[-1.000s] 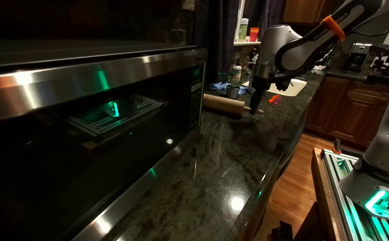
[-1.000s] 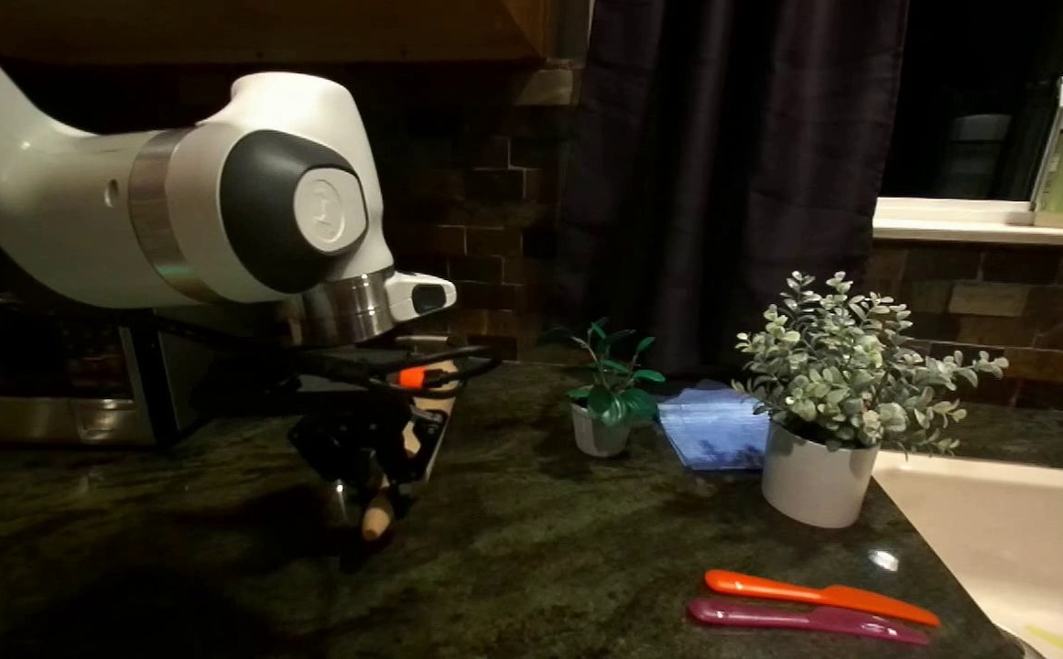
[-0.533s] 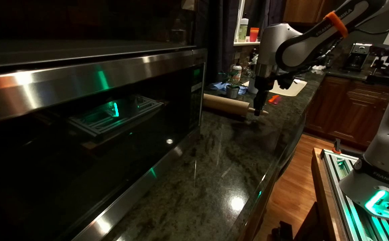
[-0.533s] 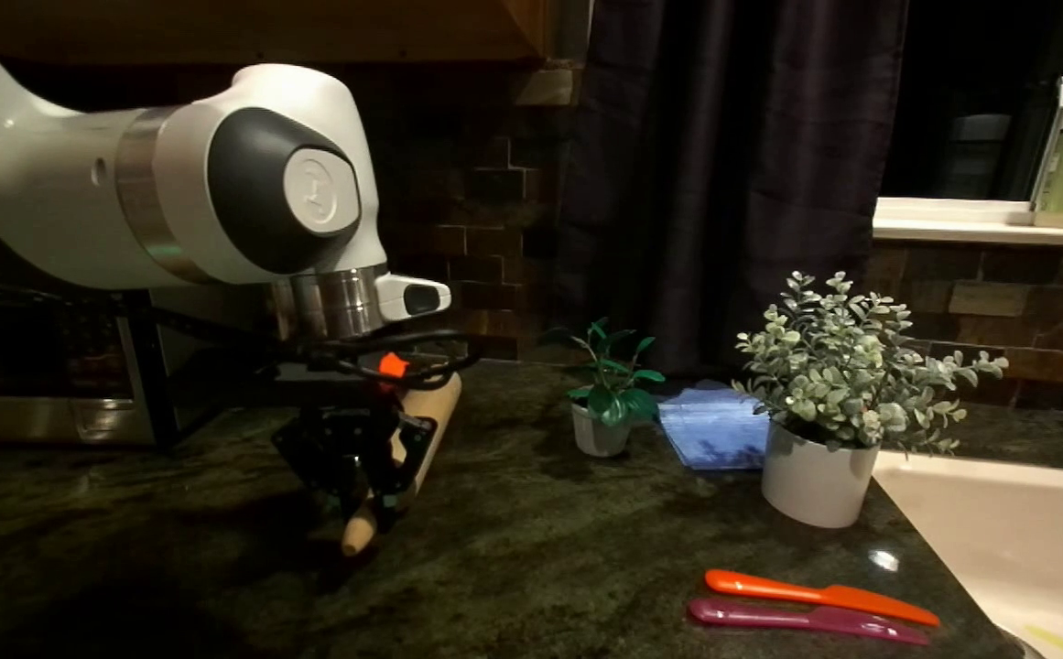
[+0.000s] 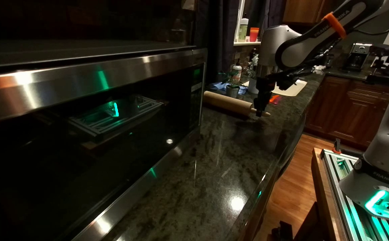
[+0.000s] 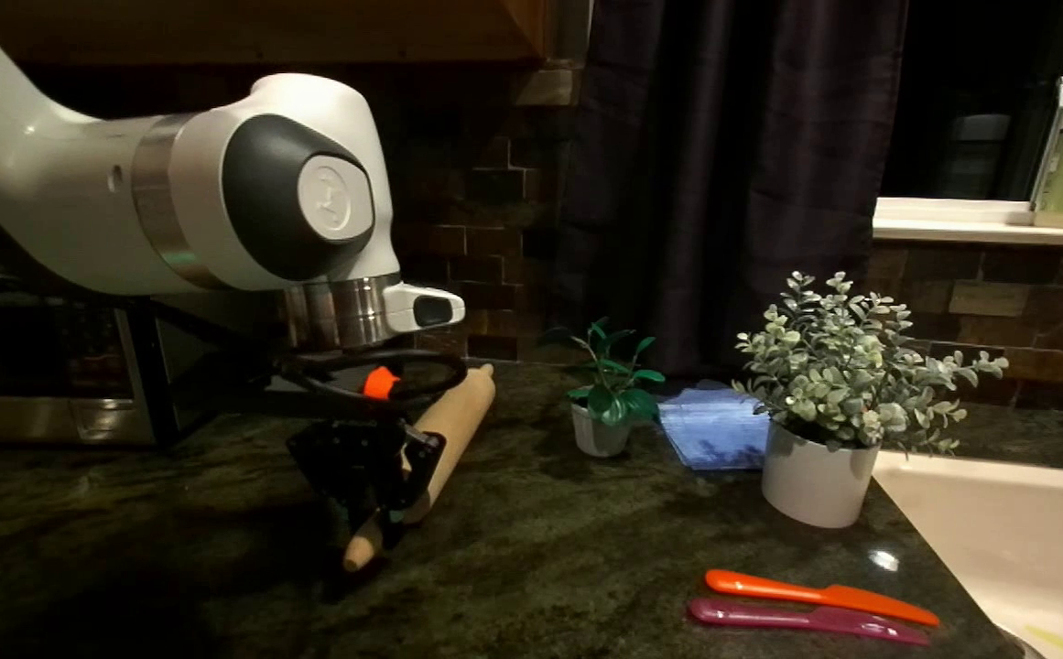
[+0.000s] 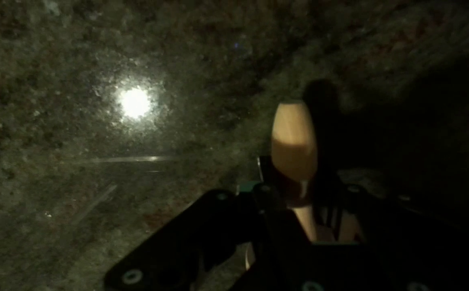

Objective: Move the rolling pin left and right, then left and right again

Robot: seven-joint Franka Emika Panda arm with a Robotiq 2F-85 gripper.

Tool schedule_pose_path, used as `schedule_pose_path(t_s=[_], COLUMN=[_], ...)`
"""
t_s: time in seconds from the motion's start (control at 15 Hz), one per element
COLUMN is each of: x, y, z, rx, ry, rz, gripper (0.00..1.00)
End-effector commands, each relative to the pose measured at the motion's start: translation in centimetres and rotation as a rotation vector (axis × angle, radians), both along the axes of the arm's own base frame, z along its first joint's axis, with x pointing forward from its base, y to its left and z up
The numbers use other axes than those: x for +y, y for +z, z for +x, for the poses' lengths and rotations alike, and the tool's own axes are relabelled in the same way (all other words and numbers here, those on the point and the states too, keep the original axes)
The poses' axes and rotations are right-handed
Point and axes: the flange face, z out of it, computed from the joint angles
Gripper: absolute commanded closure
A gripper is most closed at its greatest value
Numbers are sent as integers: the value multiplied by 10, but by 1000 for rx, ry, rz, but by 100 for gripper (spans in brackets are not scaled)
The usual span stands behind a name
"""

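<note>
The rolling pin (image 5: 229, 102), a light tan wooden cylinder, lies low over the dark stone counter beside the microwave. In an exterior view its body (image 6: 462, 421) slants from the near handle back to the far end. My gripper (image 5: 259, 112) points down and is shut around the near handle, as also seen in an exterior view (image 6: 374, 520). In the wrist view the handle tip (image 7: 293, 129) sticks out between the dark fingers (image 7: 293, 178). The gripped part of the handle is mostly hidden by the fingers. I cannot tell whether the pin fully rests on the counter.
The microwave (image 5: 114, 134) stands close by the pin's far end. A small potted plant (image 6: 601, 430), blue napkins (image 6: 714, 428) and a larger potted plant (image 6: 819, 476) stand behind. An orange knife (image 6: 815, 593) and a purple knife (image 6: 806, 618) lie near a white board (image 6: 998, 513).
The gripper and the held pin have shifted a little toward the counter's front edge. The pin's far end has swung slightly toward the small plant, and more of its body shows now.
</note>
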Motion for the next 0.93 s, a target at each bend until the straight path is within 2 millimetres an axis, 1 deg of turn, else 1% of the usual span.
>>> schedule_pose_path(t_s=[0.0,0.2,0.4,0.87], x=[-20,-36,-45,-46], y=[1,1,0,-3], z=[-6,-11,-15,-14], rx=[10,7,7,8], ry=[-105,-169,-211,-230], rz=[-25,-33,-33,-18], gripper=[93,93,93,93])
